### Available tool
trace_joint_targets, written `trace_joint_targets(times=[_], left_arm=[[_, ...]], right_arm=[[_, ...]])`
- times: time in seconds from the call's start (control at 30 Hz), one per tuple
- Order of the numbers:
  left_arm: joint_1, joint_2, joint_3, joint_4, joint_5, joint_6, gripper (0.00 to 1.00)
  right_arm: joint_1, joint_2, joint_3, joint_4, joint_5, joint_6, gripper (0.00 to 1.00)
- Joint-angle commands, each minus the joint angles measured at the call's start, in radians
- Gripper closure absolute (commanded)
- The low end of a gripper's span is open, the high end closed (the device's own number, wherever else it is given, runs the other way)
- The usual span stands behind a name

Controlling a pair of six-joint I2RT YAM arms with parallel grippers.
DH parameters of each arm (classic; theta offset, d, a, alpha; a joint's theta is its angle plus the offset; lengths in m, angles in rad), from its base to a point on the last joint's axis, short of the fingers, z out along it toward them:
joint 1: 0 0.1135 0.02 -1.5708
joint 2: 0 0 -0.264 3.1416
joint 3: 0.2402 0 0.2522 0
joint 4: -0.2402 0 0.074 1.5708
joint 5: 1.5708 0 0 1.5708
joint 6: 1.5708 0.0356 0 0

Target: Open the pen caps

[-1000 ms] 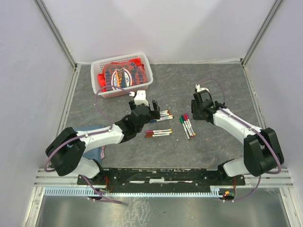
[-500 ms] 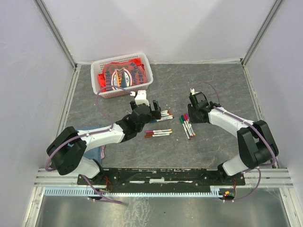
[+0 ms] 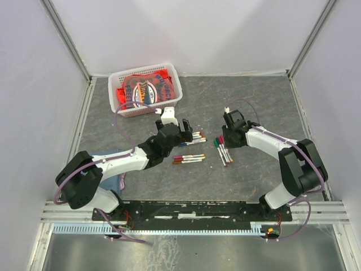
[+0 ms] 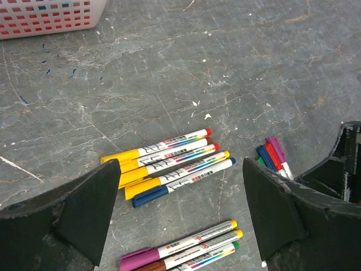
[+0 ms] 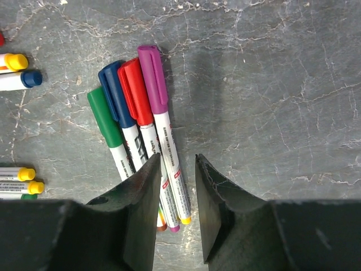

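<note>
Grey marbled tabletop, pens lying in three bunches, all caps on. Right gripper low over the four-pen bunch, jaws parted by only a narrow slot, clamping nothing. White barrels passing beneath the fingertips toward 6 o'clock.

Caps fanned out at 12 o'clock of those fingers:
- purple cap
- red cap, touching it at 9 o'clock
- blue cap, next over
- green cap, outermost, down toward 8 o'clock

Over to the left gripper: spread wide, empty, hanging above the second bunch. Yellow caps and a dark blue cap there, pointing to 8 o'clock.

Third bunch just beside it at 6 o'clock, second purple cap and brown cap right at the frame edge.

From above, white basket with red cloth at 11 o'clock of the left gripper, well apart from the pens.
</note>
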Motion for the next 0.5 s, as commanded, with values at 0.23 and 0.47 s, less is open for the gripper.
trace_joint_targets(times=[0.23,0.47], left_arm=[[0.004,0.000,0.043,0.024,0.021,-0.043,0.06],[0.008,0.004,0.066,0.003,0.050,-0.054,0.06]], right_arm=[[0.005,0.060,0.052,-0.009,0.009,-0.015,0.64],[0.007,0.093,0.048,-0.023,-0.028,-0.008,0.78]])
